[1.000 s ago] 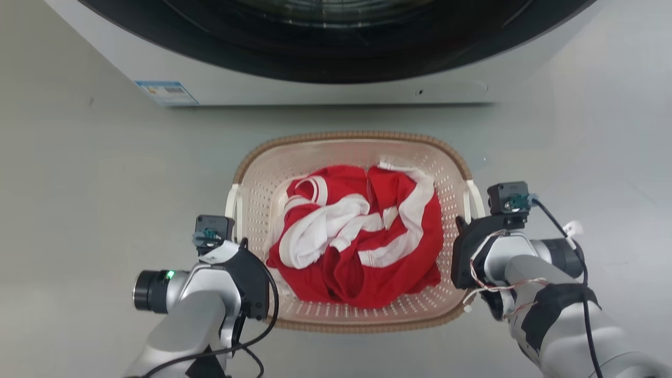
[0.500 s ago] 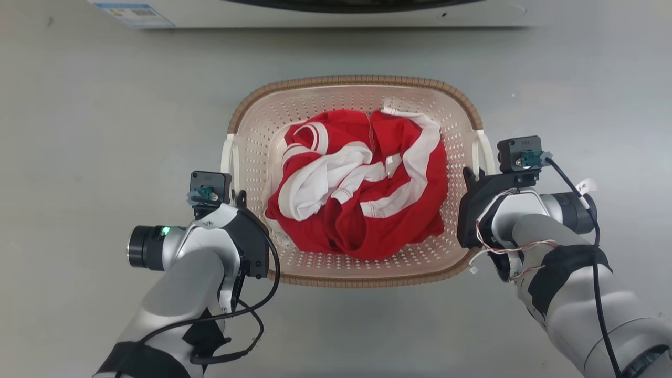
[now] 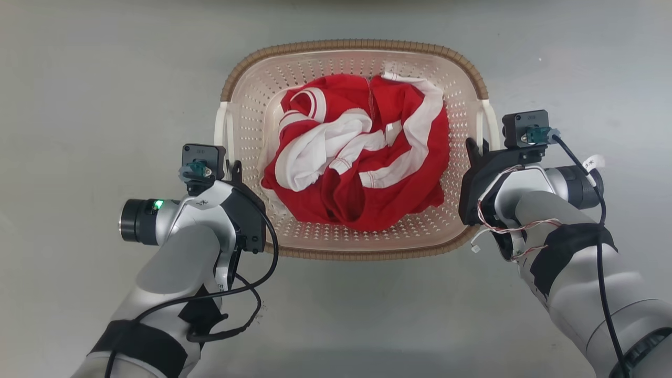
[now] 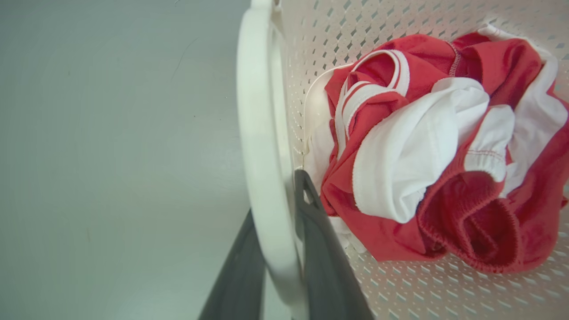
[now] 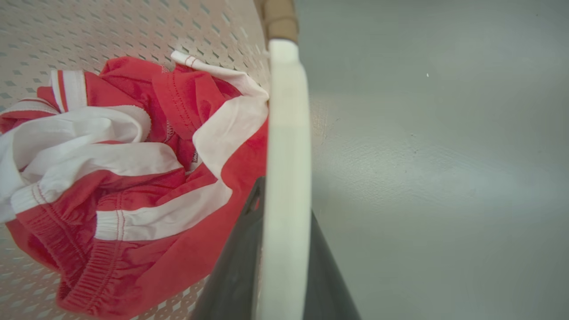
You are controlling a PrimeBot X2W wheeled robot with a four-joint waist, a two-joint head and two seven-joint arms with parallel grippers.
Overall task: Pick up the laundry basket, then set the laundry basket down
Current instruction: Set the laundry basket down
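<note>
The cream perforated plastic laundry basket (image 3: 247, 94) with the brown woven-look rim is between both arms, with a crumpled red-and-white garment (image 3: 362, 173) inside. The left gripper (image 3: 233, 170) is pinched on its white left handle (image 4: 258, 133), and the right gripper (image 3: 475, 149) is pinched on the white right handle (image 5: 286, 133). There's a little white tag (image 3: 592, 161) on the right arm's cable, but the print is too tiny to read.

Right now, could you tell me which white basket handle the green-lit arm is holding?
The left handle, pinched by the left gripper, whose wrist shows a green light. The right handle is in the right gripper, with loose wires at its wrist.
</note>
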